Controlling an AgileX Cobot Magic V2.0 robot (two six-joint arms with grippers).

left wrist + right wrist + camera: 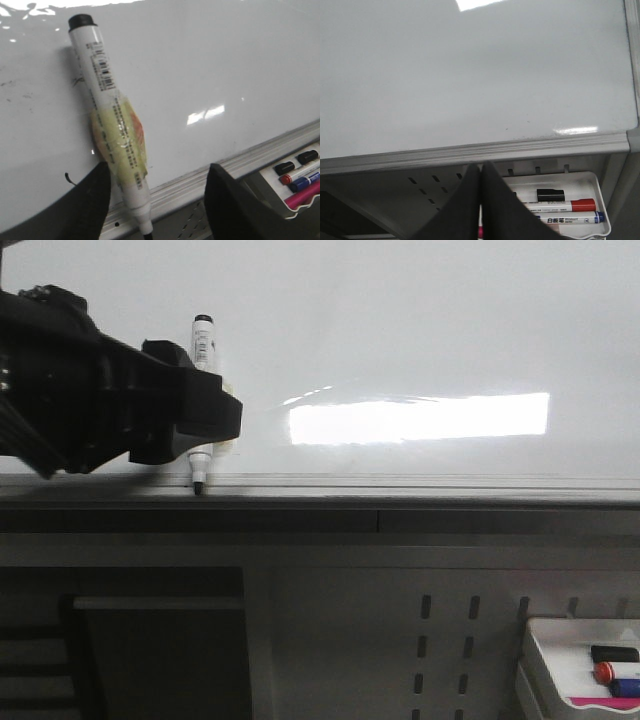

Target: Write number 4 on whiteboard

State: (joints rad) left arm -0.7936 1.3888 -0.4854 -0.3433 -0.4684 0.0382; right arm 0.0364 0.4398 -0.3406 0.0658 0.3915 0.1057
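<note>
Left gripper (205,435) level, open around marker (203,390) | tip at whiteboard (420,330) rail

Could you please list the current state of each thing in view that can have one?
Left gripper: open around the marker.
Marker: uncapped, tip down at the board's lower rail.
Right gripper: shut, empty.
Whiteboard: no 4 drawn yet.
Tray markers: capped, lying in the tray.

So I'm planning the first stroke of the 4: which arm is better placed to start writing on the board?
Left. Its fingers are open around the marker on the whiteboard, tip down at the edge rail. The right fingers are closed and empty, low by the pen tray. No 4 shows yet.
</note>
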